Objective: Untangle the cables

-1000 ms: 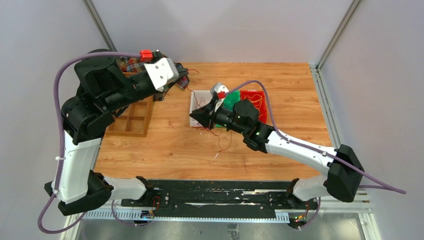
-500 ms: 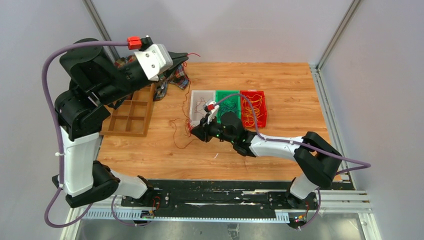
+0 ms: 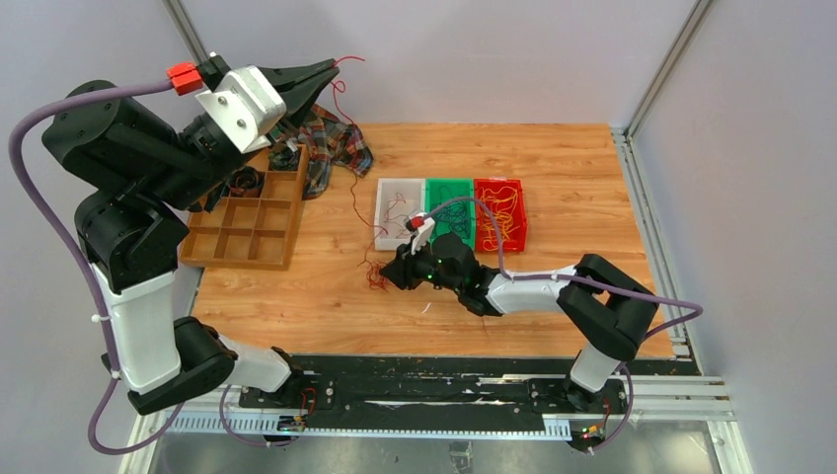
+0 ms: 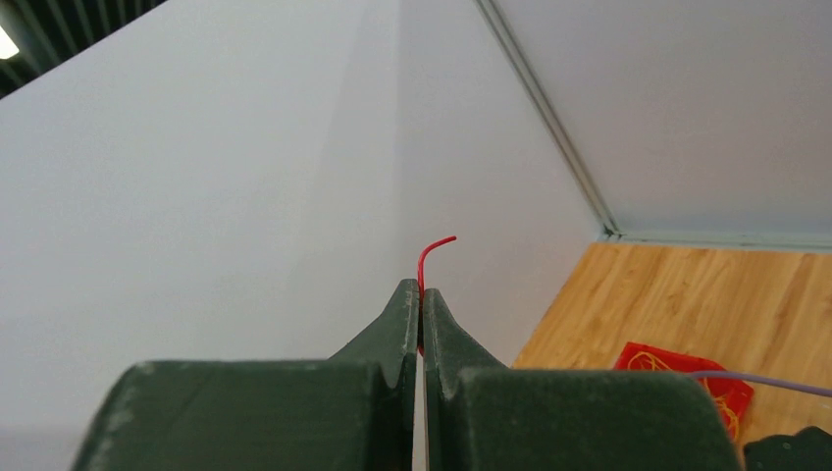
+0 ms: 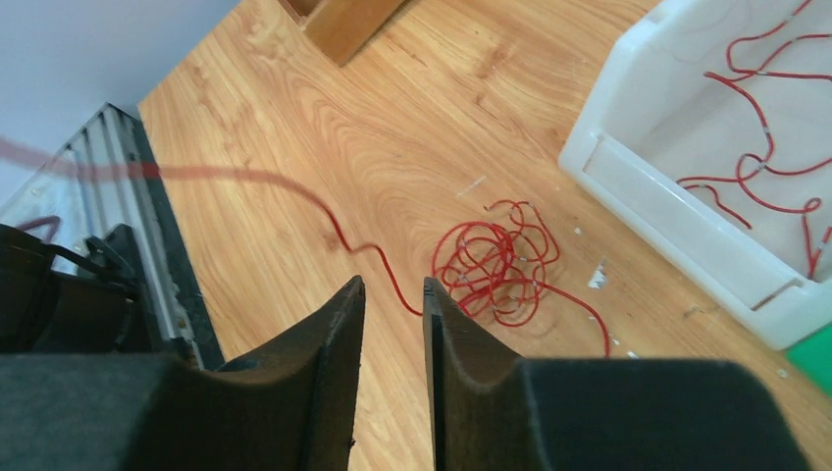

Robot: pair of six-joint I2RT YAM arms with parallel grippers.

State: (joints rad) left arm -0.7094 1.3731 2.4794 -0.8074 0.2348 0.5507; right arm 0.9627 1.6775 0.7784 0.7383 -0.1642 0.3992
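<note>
Where it lies bunched, red cable (image 5: 494, 267) (hair-thin), loose tangled loops

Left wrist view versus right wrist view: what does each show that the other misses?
Only the left wrist view: the left gripper shut on a red cable end, held up against the wall, with the red bin below. Only the right wrist view: the right gripper, jaws slightly apart, pointed at a red cable tangle lying near the white bin. Both: the wooden table and some red cable.
</note>
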